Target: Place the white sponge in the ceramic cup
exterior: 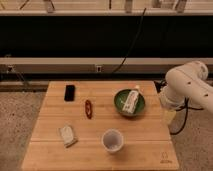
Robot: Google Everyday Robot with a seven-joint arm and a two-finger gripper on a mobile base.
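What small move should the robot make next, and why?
Probably swing the hand, which is off the right edge of the wooden table, left toward the white sponge: it lies ungrasped on the table, left of the ceramic cup.

— What sits on the table?
— 5 things. The sponge lies front left. The cup stands to its right at front centre, and the 2 are apart.
— And behind them?
— A flat device at rear left, and a slim object to its right, nearer the middle. The bowl sits right of centre, behind the cup, with 1 packet lying in it.
— The gripper?
— Under the arm, at the table's right edge — right of the bowl, well apart from the sponge.
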